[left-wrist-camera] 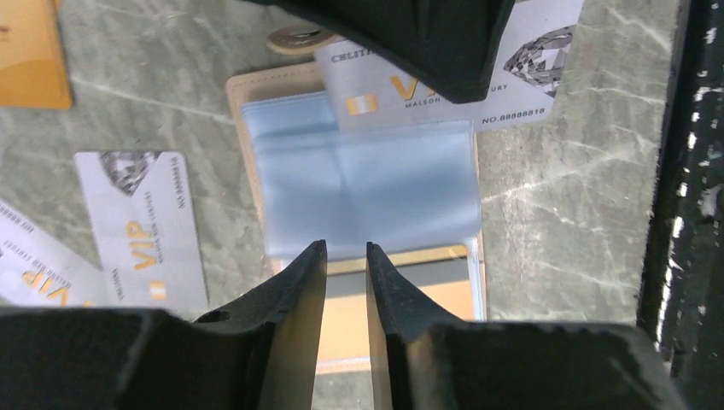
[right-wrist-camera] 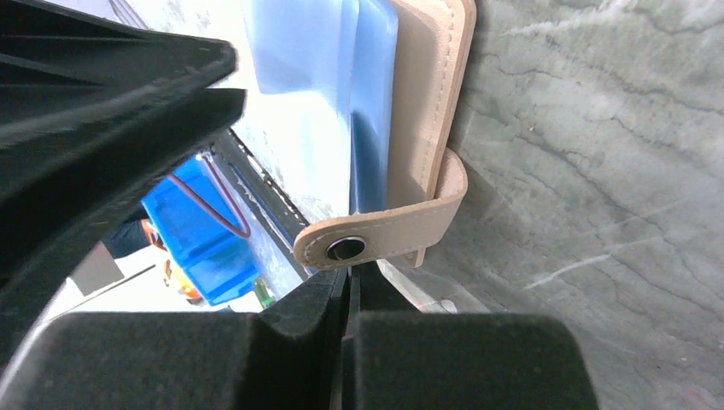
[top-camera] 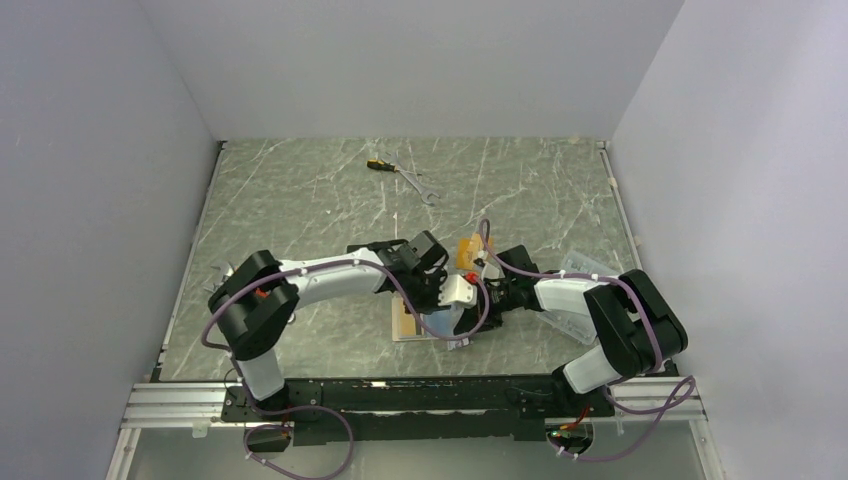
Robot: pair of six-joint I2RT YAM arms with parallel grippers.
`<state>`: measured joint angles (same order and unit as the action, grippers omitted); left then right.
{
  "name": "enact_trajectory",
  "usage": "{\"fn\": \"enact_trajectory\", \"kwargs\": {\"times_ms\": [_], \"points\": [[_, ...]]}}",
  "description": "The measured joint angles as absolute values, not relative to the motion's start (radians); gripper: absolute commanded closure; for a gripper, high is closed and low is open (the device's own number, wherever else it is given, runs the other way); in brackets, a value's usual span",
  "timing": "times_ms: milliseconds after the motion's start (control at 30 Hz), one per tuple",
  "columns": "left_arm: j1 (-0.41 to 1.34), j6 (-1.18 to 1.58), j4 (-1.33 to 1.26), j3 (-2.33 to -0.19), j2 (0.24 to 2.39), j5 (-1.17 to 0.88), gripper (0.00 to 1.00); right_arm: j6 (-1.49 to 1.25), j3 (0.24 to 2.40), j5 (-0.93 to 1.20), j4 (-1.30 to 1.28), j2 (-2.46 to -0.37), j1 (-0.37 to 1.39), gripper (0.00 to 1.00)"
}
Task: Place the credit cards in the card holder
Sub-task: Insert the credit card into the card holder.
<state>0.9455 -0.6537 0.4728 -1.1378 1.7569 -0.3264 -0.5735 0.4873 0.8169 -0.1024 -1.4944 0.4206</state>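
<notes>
Tan card holder [left-wrist-camera: 367, 188] lengthwise from left jaws, tab [left-wrist-camera: 294, 38] farthest.

Orange card [left-wrist-camera: 26, 60] cut off at frame edge, silver card [left-wrist-camera: 521, 94] partly hidden, card holder [top-camera: 405, 325] mostly in view

Card holder [left-wrist-camera: 367, 196] lies open on the tabletop [top-camera: 300, 200], near the middle of its near edge. A first card [left-wrist-camera: 529, 94] overlaps the holder's end by the snap tab [left-wrist-camera: 294, 38]. A second card [left-wrist-camera: 143, 226] and a third card [left-wrist-camera: 34, 269] lie beside the holder's long side, with a fourth card [left-wrist-camera: 30, 60] apart from them. A wrench [top-camera: 418, 183] and a screwdriver [top-camera: 378, 164] lie near the far edge.
</notes>
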Motion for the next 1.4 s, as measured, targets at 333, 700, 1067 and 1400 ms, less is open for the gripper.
{"fn": "enact_trajectory", "kwargs": {"times_ms": [333,700,1067,1400], "points": [[0.830,-0.668,0.521,-1.101,1.583,-0.342,0.69,-0.575,0.493,0.822,-0.111,-1.480,0.421,1.00],[0.786,-0.681,0.534,-0.964,1.565,-0.335,0.72,-0.575,0.555,0.823,-0.154,-1.398,0.432,1.00],[0.733,-0.716,0.546,-0.964,1.507,-0.369,0.72,-0.618,0.657,0.823,-0.120,-1.491,0.566,1.00],[0.715,-0.741,0.569,-0.966,1.495,-0.385,0.73,-0.632,0.690,0.842,-0.064,-1.630,0.591,1.00]]}}
